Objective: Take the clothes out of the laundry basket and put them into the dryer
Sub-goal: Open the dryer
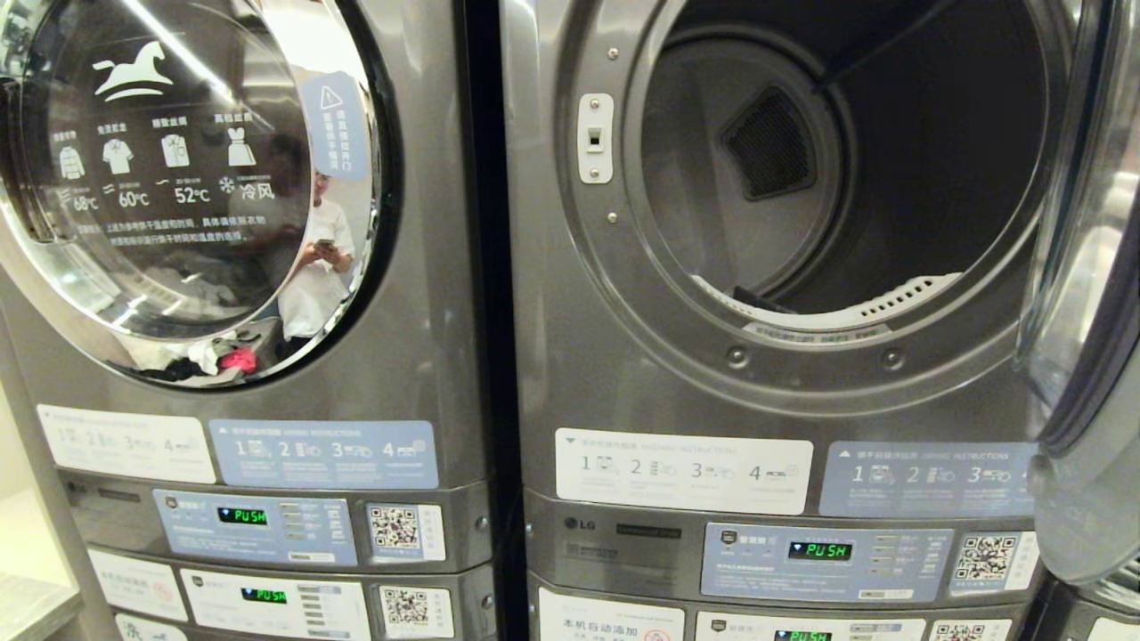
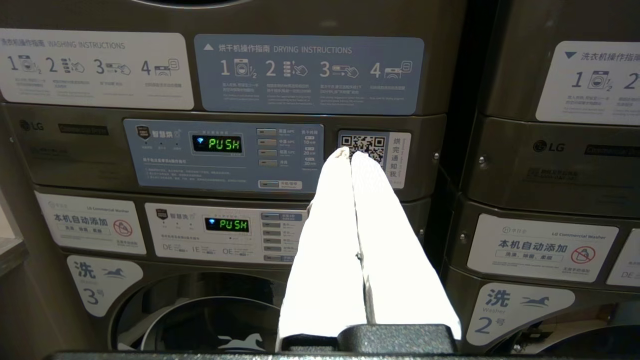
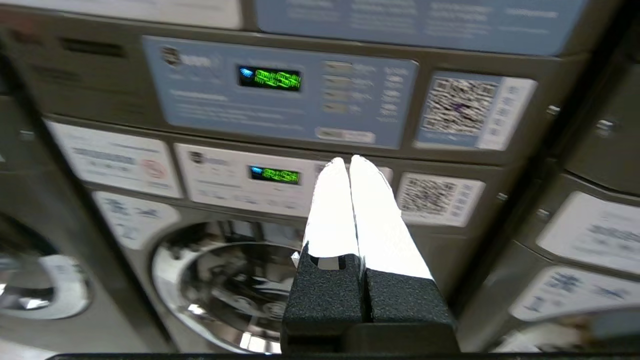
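Note:
The dryer [image 1: 570,374] fills the right of the head view, its drum [image 1: 891,178] open and dark. Its chrome-rimmed door [image 1: 1087,312] is swung out at the right edge. A small dark shape [image 1: 757,298] lies at the drum's lower lip; I cannot tell whether it is clothing. The clothes show as a reflection in the left machine's round door. Neither arm shows in the head view. My left gripper [image 2: 350,152] is shut and empty, pointing at a control panel [image 2: 225,155]. My right gripper [image 3: 348,160] is shut and empty, before a grey machine's panels [image 3: 280,95].
The neighbouring grey stack on the left has its round glass door [image 1: 178,178] closed, with a person reflected in it. Below the panels are round washer doors [image 3: 225,285], [image 2: 200,320]. A pale ledge [image 1: 27,605] sits at the lower left.

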